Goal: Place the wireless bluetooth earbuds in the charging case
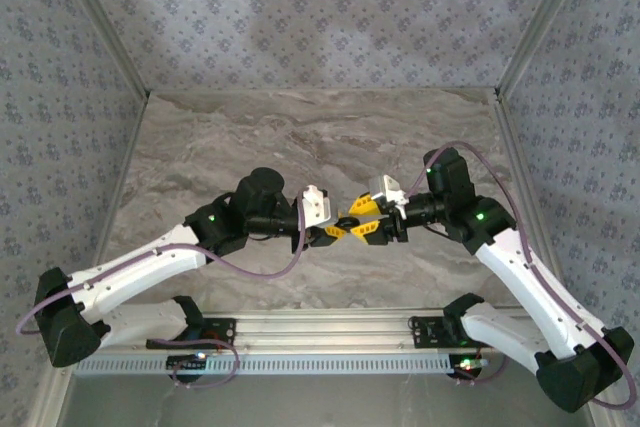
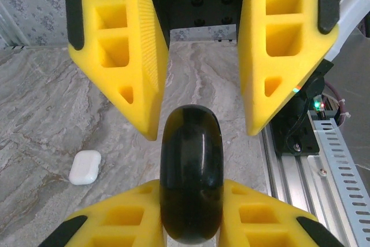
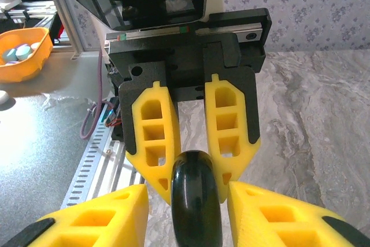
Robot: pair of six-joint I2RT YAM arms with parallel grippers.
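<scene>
Watching the left gripper pinching the black charging case edge-on above mid-table, I am seeing the right gripper with its jaws standing apart astride it. Left wrist camera is showing a white pod lying on open marble; right wrist is showing an orange tub outside the frame.

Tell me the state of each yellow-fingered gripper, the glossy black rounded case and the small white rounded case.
left gripper: shut on the glossy black rounded case.
right gripper: open, fingers on either side of that case, not yet gripping.
glossy black rounded case: held above the grey marble table.
small white rounded case: lying on the table, lid shut, untouched.
</scene>
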